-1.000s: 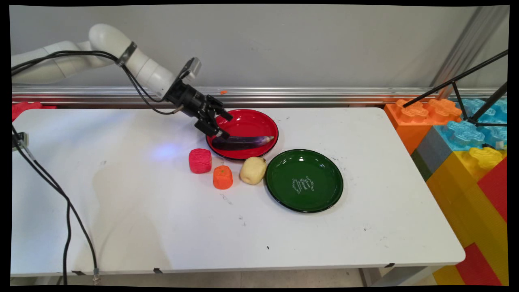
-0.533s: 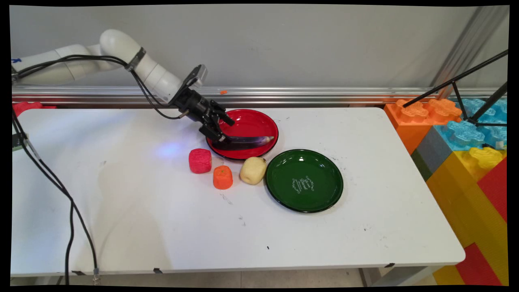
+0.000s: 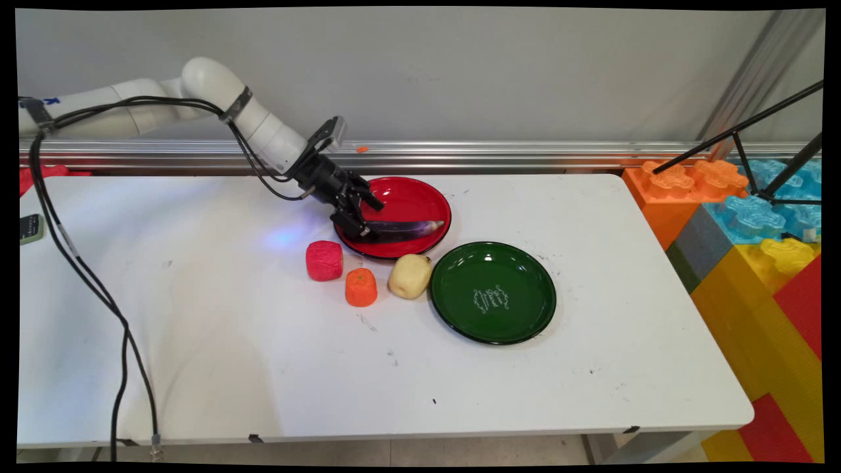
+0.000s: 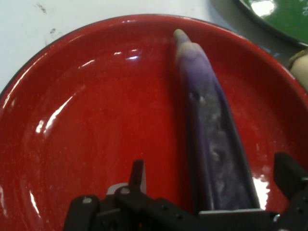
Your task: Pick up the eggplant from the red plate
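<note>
**Hand view: jaws spread astride an eggplant in the red plate**

Hand view shows the gripper (image 4: 211,185) low over the red plate (image 4: 91,120), jaws open, one finger on either side of the eggplant (image 4: 211,125) without visibly pressing it. From the main view, the white arm (image 3: 217,98) slants down from the far left. Long, slim, dark purple with pale scuffs, the eggplant lies flat in the plate, on the tabletop (image 3: 263,355).
</note>
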Controlling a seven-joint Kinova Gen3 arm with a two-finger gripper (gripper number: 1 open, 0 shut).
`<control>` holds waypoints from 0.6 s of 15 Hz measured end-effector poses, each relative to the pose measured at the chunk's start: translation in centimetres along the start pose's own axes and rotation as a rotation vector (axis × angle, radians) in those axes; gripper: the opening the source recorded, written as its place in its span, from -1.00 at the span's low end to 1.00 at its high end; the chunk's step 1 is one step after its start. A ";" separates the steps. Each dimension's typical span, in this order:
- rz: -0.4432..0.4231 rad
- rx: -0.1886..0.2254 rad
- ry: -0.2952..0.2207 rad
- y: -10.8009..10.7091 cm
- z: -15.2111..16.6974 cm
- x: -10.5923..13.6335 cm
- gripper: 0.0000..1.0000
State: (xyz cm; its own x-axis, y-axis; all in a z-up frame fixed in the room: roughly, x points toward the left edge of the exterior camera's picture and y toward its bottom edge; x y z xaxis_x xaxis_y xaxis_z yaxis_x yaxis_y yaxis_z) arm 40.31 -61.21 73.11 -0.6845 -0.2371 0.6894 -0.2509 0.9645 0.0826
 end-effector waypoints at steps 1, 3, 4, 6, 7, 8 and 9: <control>0.001 0.001 -0.003 -0.1 0.2 0.0 1.00; 0.004 0.002 -0.009 -0.4 0.7 -0.1 1.00; 0.006 0.002 -0.012 -0.6 0.8 -0.2 1.00; 0.009 0.004 -0.017 -0.7 1.1 -0.3 1.00; 0.011 0.005 -0.019 -0.8 1.2 -0.4 1.00; 0.014 0.006 -0.020 -0.9 1.3 -0.4 -1.00; 0.018 0.008 -0.021 -1.0 1.4 -0.5 -1.00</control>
State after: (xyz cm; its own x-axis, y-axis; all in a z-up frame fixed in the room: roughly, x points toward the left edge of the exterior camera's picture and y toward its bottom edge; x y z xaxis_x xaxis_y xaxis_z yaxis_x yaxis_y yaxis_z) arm 39.94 -62.25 71.73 -0.7034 -0.2223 0.6751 -0.2439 0.9676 0.0644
